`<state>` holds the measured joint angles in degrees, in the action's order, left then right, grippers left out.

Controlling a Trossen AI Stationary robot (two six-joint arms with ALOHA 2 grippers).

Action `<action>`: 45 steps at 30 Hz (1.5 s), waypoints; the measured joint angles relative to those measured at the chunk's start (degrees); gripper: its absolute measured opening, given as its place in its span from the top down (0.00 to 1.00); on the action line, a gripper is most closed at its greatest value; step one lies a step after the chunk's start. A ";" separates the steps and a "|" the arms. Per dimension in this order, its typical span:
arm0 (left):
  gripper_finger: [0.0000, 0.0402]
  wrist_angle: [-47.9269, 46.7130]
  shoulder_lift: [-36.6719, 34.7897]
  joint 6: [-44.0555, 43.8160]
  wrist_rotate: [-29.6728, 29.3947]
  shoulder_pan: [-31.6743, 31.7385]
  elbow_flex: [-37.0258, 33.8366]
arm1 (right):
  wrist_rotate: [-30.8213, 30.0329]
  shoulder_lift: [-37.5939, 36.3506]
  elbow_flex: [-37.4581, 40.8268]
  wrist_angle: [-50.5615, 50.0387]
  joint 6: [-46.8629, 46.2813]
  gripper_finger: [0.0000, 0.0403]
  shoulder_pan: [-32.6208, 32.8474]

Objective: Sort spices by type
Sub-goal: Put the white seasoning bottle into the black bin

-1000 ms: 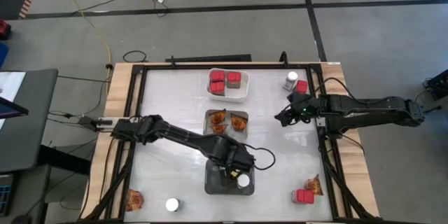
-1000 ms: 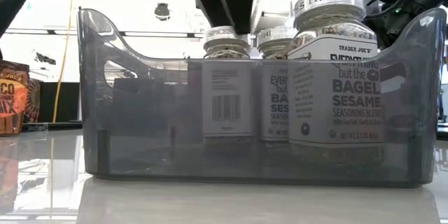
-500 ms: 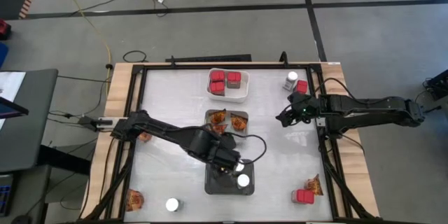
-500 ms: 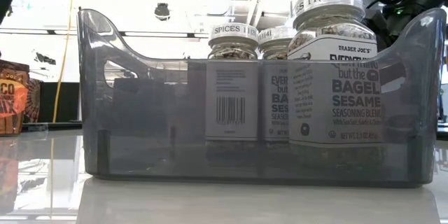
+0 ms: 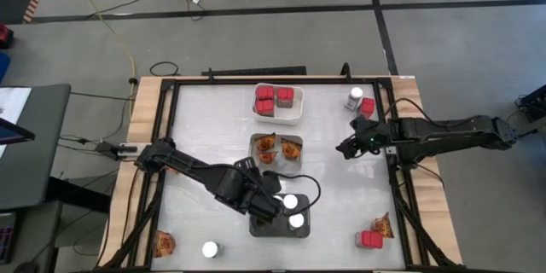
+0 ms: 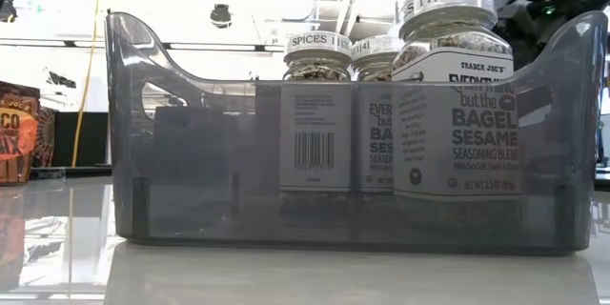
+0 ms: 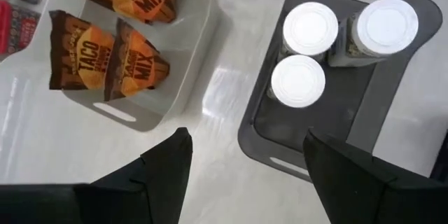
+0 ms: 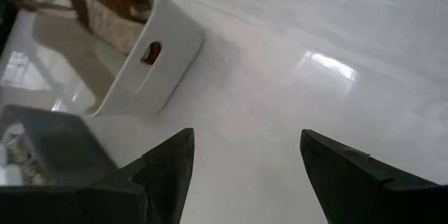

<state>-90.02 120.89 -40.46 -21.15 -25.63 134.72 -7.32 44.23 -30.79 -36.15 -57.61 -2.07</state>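
Three jars with round white lids (image 7: 298, 80) (image 7: 310, 28) (image 7: 386, 22) stand upright on the floor of the dark grey tray (image 5: 256, 224), and they also show in the low view (image 6: 319, 105). My left gripper (image 7: 245, 155) is open and empty, above the table just left of that tray (image 5: 256, 198). Three orange-brown packets (image 7: 115, 56) lie in the light grey tray (image 5: 275, 148). Red boxes (image 5: 273, 98) sit in the white tray (image 5: 294, 118). My right gripper (image 5: 345, 147) is open and empty, over bare table right of the light grey tray (image 8: 126, 56).
Loose spices lie around. A jar (image 5: 209, 249) and a packet (image 5: 163, 242) are at the near left. A red box (image 5: 368, 239) and a packet (image 5: 381, 226) are at the near right. A jar (image 5: 354, 98) and a red box (image 5: 368, 105) are at the far right.
My left gripper has risen off the jar at the left of the row in the dark grey tray. It has then gone toward the table's left edge. The jar stays standing in the tray beside the other two.
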 joint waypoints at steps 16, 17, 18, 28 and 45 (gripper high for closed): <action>0.35 0.06 0.01 3.93 -1.40 -4.86 -0.10 | -9.78 0.00 0.00 2.83 -16.29 0.29 13.63; 0.36 0.15 -0.04 3.97 -1.39 -5.22 -0.72 | -10.59 0.00 0.00 2.86 -17.52 0.29 14.68; 0.36 0.15 -0.38 3.82 -1.41 -5.65 -1.70 | -11.57 0.00 0.00 3.04 -18.72 0.29 15.74; 0.36 12.07 -15.57 -3.78 -3.36 -9.15 -28.23 | -16.85 3.81 0.00 9.02 -26.23 0.29 23.70; 0.36 26.36 -34.65 -6.74 1.16 -9.65 -55.67 | -16.83 11.43 0.00 10.02 -33.40 0.29 24.11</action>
<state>-63.66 86.24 -47.20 -19.99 -35.29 79.04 -24.14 55.66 -30.79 -26.13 -91.01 22.04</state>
